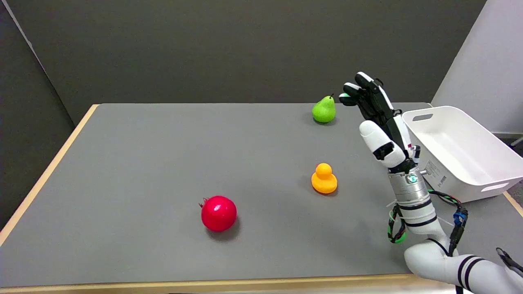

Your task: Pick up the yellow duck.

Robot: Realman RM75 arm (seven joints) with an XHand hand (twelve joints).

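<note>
The right robot hand (378, 118) is hovering above the grey-topped, wood-edged desk (163, 163), released and grasping nothing, its fingers stretched upward and only slightly bent at the tips. It is reaching in from the lower right on its white arm, with the wrist raised well off the surface, probably so that the fingers can come down over the target rather than sweep into it from the side.

The small yellow-orange rubber duck (324, 179) is sitting upright on the desk, to the left of the robot hand and lower in the picture, apart from it and untouched. It is standing in open space, so nothing is crowding the approach.

A green plastic pear (324, 109) is standing near the far edge of the desk, just left of the fingertips as seen here, though it appears to lie further back than the hand. A glossy red pomegranate-like fruit (219, 213) is resting nearer the front, well apart from the duck. A white plastic bin (457, 151) with handle slots is sitting at the right edge, behind the arm.

The pick-up is looking barely begun: the hand is needing to shift left and descend before any fingers can be closing around the duck.
</note>
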